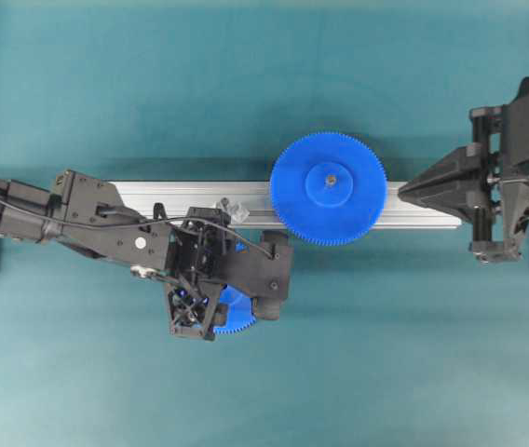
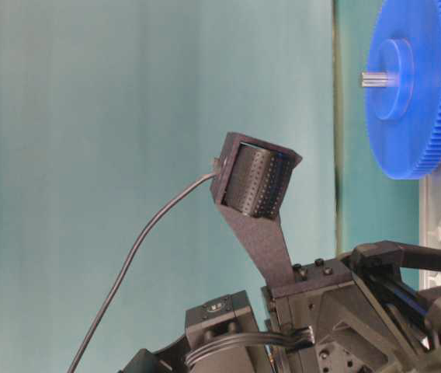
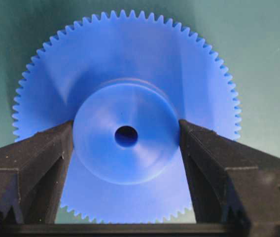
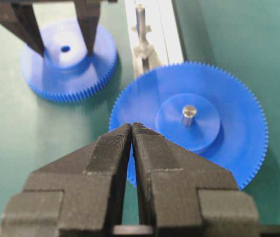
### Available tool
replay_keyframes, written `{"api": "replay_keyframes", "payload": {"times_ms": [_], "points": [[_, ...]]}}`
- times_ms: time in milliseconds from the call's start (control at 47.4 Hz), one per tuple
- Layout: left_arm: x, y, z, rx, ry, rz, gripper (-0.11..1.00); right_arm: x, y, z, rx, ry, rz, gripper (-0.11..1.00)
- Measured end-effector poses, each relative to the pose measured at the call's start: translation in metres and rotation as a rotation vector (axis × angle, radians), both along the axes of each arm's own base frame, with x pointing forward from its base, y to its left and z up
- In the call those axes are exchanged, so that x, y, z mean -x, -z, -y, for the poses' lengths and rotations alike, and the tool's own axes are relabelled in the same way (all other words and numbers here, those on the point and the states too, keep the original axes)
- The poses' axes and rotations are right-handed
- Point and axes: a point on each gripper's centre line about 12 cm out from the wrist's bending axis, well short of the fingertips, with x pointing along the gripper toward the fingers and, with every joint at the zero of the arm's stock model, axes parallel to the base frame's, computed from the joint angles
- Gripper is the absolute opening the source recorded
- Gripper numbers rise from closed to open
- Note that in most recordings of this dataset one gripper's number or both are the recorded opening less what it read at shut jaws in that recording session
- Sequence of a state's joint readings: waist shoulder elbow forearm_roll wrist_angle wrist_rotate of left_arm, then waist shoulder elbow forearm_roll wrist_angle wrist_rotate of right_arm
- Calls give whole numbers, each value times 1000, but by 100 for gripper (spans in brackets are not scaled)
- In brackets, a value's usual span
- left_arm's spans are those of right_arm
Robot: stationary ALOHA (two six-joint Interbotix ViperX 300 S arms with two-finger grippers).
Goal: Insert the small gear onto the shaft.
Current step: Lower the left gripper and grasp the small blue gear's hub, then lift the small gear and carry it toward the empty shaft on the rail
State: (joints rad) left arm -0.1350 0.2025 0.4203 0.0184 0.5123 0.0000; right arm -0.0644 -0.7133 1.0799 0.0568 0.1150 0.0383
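The small gear lies flat on the green mat, hub up, dark centre hole showing. My left gripper points down over it with a finger pressed on each side of the raised hub. In the overhead view the left gripper hides most of the small gear. The right wrist view shows the small gear and the left gripper at upper left. The shaft stands bare on its bracket on the rail, also seen from overhead. My right gripper is shut and empty, beside the rail's right end.
The ribbed aluminium rail runs across the middle of the mat. The wider blue gear sits on its own centre pin on the rail, right of the shaft; it also shows in the table-level view.
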Motion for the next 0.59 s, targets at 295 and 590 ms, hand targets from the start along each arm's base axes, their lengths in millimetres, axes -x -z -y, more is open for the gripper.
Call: {"api": "replay_keyframes", "payload": {"times_ms": [295,590], "points": [[-7,-26,0,13,-14,51,71,11,-1,-1,-14,4,26,15],[-7,-47,0,-7,9,5,71,16,3,-2,-17,2,15,15]]}}
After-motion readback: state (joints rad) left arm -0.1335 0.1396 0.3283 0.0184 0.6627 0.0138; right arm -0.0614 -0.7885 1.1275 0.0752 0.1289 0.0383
